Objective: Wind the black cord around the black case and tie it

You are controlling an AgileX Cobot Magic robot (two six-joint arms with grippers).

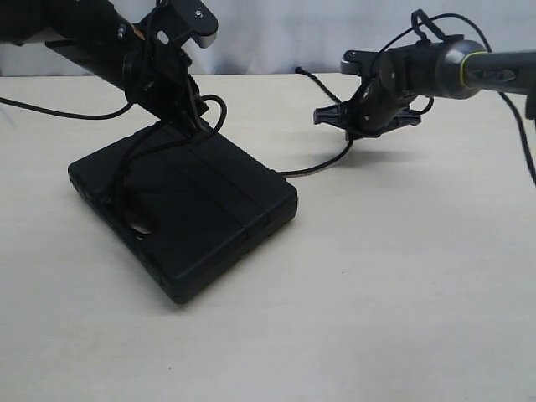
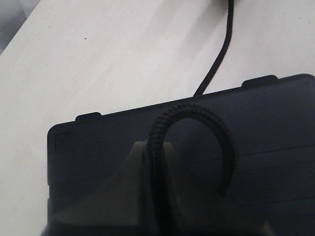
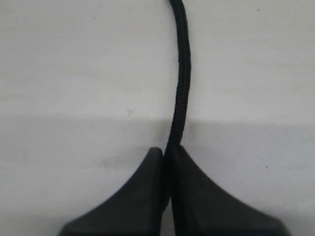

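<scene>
The black case (image 1: 209, 209) lies flat on the table, left of centre. My left gripper (image 1: 199, 126) hangs over its far edge, shut on the black cord (image 1: 219, 107), which bends into a loop beside the fingertips. In the left wrist view the braided cord (image 2: 197, 112) arches out of the shut left gripper (image 2: 155, 147) over the case lid (image 2: 275, 128). A strand (image 1: 126, 163) runs down the lid toward the handle slot (image 1: 141, 224). From the case's right side the cord (image 1: 318, 167) rises to my right gripper (image 1: 358, 134), held above the table. In the right wrist view the right gripper (image 3: 167, 151) is shut on the cord (image 3: 181, 73).
The pale table (image 1: 402, 293) stretches to the front and right of the case. A smooth robot cable (image 1: 59, 113) trails across the table at far left. Another (image 1: 526, 146) hangs by the right arm. A white backdrop (image 1: 276, 33) closes off the far edge.
</scene>
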